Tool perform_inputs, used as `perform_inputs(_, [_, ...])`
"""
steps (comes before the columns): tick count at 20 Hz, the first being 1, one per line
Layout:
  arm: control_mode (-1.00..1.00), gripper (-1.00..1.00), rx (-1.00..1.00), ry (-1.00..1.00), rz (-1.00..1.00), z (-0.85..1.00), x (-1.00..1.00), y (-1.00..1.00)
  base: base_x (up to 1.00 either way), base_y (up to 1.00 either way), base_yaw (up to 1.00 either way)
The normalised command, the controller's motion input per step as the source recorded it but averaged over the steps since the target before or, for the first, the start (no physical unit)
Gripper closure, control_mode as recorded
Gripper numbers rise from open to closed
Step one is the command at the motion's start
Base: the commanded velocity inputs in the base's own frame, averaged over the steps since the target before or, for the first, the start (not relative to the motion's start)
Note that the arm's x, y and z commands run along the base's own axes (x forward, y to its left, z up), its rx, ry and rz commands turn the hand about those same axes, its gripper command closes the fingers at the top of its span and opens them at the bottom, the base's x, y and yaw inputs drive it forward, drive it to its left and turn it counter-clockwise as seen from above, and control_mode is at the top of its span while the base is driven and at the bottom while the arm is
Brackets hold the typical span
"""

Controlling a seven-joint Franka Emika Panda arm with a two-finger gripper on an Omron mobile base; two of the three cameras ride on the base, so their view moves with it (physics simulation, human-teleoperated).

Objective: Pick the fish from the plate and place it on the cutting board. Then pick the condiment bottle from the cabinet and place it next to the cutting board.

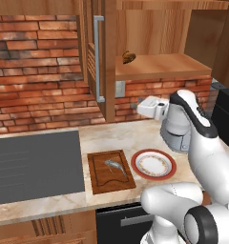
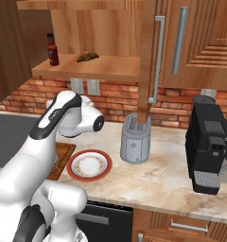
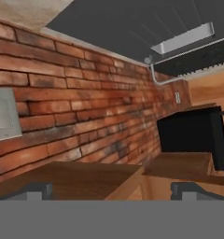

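Note:
The small silver-grey fish (image 1: 115, 166) lies on the dark brown cutting board (image 1: 110, 171), left of the red-rimmed plate (image 1: 153, 164), which is bare. On the open cabinet's shelf (image 2: 87, 68) the dark red condiment bottle (image 2: 52, 49) stands upright at the far left. My gripper (image 3: 111, 190) is open, with nothing between its fingertips (image 3: 35, 188). It hovers above the counter below the shelf and faces the brick wall. In the left base view its white hand (image 1: 150, 107) is beside the toaster, well below the bottle.
A brown roundish lump (image 2: 87, 56) lies on the shelf right of the bottle. The cabinet door (image 1: 99, 57) stands open with its silver bar handle. A grey toaster (image 2: 135, 142) and a black coffee machine (image 2: 209, 146) stand right of the plate. The grey sink drainboard is left of the board.

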Motion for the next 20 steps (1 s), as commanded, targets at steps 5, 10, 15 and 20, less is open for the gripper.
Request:
perform_inputs(5, [-1.00, -1.00, 0.07, 0.03, 0.00, 0.17, 0.00, 0.00, 0.00, 0.00, 0.00])
perform_inputs(10, [-1.00, -1.00, 0.03, 0.00, 0.00, 0.13, 0.00, 0.00, 0.00, 0.00, 0.00])
perform_inputs(15, [-1.00, -1.00, 0.00, 0.00, -0.01, 0.14, 0.00, 0.00, 0.00, 0.00, 0.00])
perform_inputs(20, [-1.00, -1.00, 0.00, 0.00, -0.01, 0.15, 0.00, 0.00, 0.00, 0.00, 0.00])
